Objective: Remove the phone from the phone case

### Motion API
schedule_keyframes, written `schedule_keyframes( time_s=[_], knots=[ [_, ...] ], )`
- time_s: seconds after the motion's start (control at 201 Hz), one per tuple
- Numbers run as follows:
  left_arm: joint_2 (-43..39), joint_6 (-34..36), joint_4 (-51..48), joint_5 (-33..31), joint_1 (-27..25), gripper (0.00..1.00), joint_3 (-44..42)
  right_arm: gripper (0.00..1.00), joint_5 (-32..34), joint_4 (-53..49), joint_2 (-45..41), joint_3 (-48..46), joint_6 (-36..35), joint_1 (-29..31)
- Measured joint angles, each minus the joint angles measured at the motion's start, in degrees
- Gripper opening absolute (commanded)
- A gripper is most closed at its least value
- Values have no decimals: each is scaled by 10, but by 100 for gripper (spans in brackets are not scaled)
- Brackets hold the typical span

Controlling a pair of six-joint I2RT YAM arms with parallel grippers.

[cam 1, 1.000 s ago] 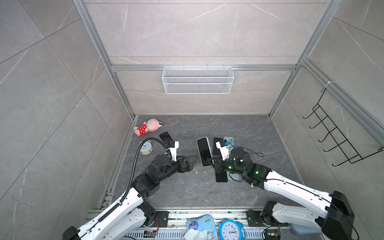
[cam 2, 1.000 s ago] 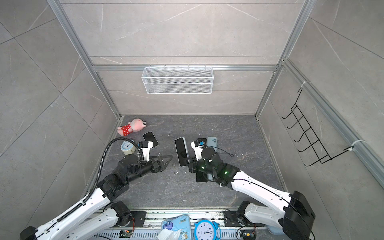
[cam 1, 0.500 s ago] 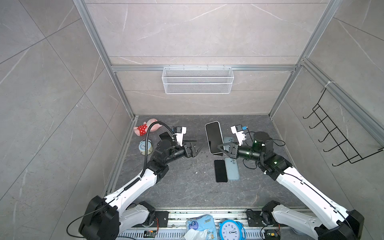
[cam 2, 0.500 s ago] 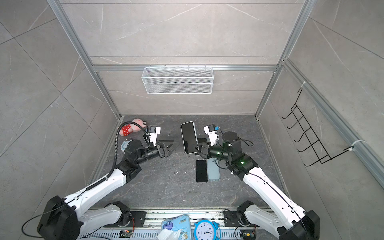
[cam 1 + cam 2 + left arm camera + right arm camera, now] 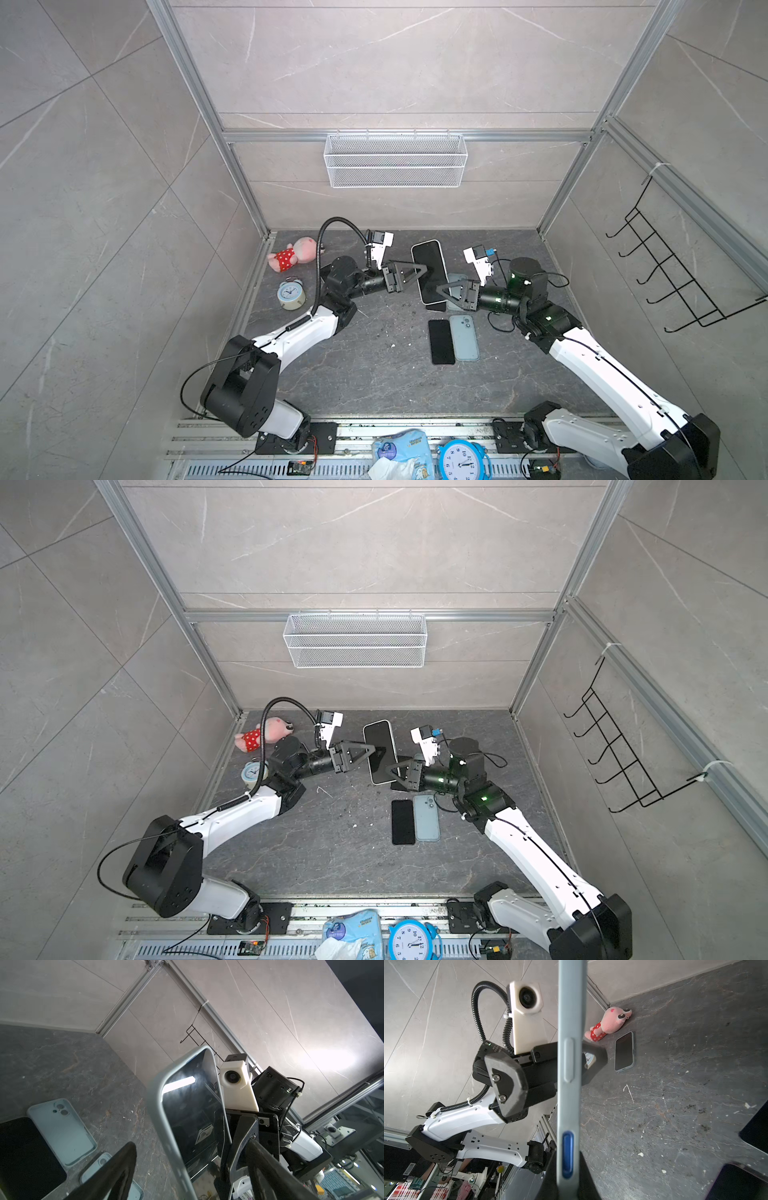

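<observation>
The phone (image 5: 428, 262) (image 5: 379, 746), black-screened in a pale grey-blue phone case (image 5: 158, 1109) (image 5: 571, 1022), is held upright above the floor. My right gripper (image 5: 438, 287) (image 5: 389, 767) (image 5: 568, 1180) is shut on its lower right edge. My left gripper (image 5: 424, 270) (image 5: 374, 752) (image 5: 191, 1147) is open, its jaws straddling the phone's left edge. In the left wrist view one of the fingers (image 5: 118, 1167) stands clear of the case. The other finger is in plain sight too.
On the floor lie a bare black phone (image 5: 441, 341), an empty blue case (image 5: 464, 337) and another case (image 5: 456, 279) under the held phone. A cased phone (image 5: 624, 1051), pink plush toy (image 5: 291, 257) and small clock (image 5: 291, 294) sit at left. A wire basket (image 5: 395, 160) hangs on the back wall.
My right gripper lifted the cased phone off the floor and now holds it up. My left gripper rose, moved right onto the phone's left edge, and its jaws have narrowed somewhat.
</observation>
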Motion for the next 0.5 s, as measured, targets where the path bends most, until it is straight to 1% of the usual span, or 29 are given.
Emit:
schedule_keyframes(
  time_s=[0.07, 0.184, 0.249, 0.344, 0.453, 0.503],
  knots=[
    [20, -14, 21, 15, 4, 60, 15, 0, -4, 0, 0, 0, 0, -3],
    [43, -36, 39, 35, 10, 47, 24, 0, -9, 1, 0, 0, 0, -9],
    [52, -46, 44, 47, 11, 38, 30, 0, -12, 1, 0, 0, 0, -14],
    [62, -56, 50, 62, 12, 32, 37, 0, -18, 3, 1, 0, 0, -18],
    [64, -66, 52, 76, 12, 19, 42, 0, -28, 3, 5, 0, 0, -21],
    [65, -78, 53, 83, 14, 14, 45, 0, -33, 5, 7, 0, -2, -24]
  ],
)
